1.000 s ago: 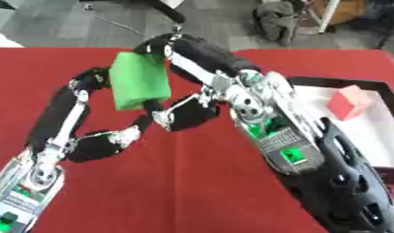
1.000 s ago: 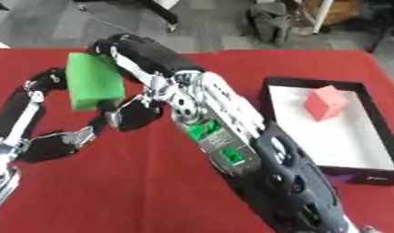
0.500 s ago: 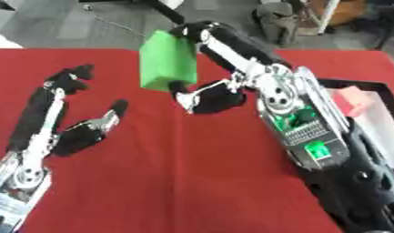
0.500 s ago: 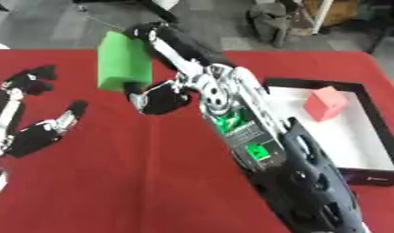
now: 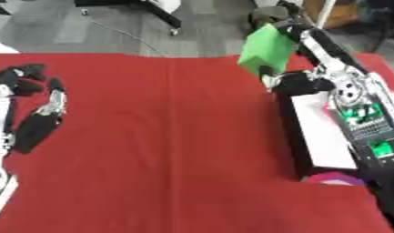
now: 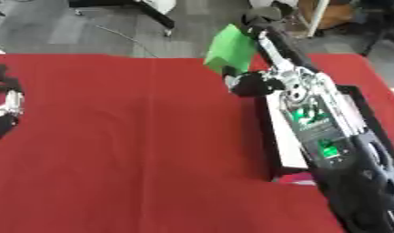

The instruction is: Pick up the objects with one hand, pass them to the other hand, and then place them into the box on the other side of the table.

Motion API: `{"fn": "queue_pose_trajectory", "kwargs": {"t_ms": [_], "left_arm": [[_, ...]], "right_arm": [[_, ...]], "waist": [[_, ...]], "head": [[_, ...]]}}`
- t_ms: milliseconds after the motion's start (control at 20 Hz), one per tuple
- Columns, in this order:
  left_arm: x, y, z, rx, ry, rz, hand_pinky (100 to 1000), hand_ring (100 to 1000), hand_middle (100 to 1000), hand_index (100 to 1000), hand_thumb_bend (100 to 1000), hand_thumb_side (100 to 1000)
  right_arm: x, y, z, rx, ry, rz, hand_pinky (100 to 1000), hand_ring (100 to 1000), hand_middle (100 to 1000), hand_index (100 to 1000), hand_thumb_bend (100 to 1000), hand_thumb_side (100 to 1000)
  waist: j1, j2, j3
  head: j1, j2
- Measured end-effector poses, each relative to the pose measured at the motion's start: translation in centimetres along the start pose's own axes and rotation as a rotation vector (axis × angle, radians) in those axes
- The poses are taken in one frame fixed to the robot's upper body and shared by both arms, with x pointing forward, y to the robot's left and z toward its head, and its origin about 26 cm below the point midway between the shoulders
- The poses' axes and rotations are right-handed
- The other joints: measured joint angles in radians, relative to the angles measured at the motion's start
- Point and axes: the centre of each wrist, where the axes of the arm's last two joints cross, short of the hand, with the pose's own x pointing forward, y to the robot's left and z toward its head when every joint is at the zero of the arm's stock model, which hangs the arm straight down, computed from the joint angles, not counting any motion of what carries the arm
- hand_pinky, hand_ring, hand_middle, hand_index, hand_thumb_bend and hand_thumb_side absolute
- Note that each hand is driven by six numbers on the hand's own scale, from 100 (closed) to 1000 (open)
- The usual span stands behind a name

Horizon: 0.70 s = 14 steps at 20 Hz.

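Green and held in the air, the block [image 5: 266,49] is clamped between the fingers and thumb of the right hand [image 5: 299,77], just left of the far end of the box [image 5: 319,136] at the right edge of the red surface [image 5: 168,136]. Well apart at the left edge, the left hand [image 5: 37,113] is in the air with fingers relaxed and spread, holding nothing.

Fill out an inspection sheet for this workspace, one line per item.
Surface: red table cover, bare in the middle.
Job's things: green block held up left of the far end of the box; pink block inside the box, towards its far end.
Clutter: nothing seen.
Hands: right hand has fingers curled round the green block; left hand is open in the air at the left edge.
Cables: thin cable on the floor beyond the table.
Surroundings: grey floor, furniture legs.
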Motion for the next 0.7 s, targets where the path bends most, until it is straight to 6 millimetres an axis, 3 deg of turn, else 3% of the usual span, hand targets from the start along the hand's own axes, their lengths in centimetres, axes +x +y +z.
{"fn": "queue_pose_trajectory", "kwargs": {"t_ms": [500, 700], "left_arm": [[-0.5, 1.3, -0.2, 0.117, 0.016, 0.002, 688, 620, 639, 781, 100, 577], [-0.7, 1.7, -0.3, 0.142, 0.019, -0.007, 689, 621, 640, 782, 100, 578]], "right_arm": [[-8.1, -1.2, 0.1, -0.067, 0.282, 0.095, 847, 915, 511, 623, 100, 100], [-10.3, -1.2, 0.5, -0.041, 0.343, 0.126, 850, 971, 607, 714, 100, 100]], "waist": [[-0.001, 0.003, -0.004], [-0.001, 0.003, -0.005]], "head": [[-0.035, -0.007], [-0.044, -0.007]]}}
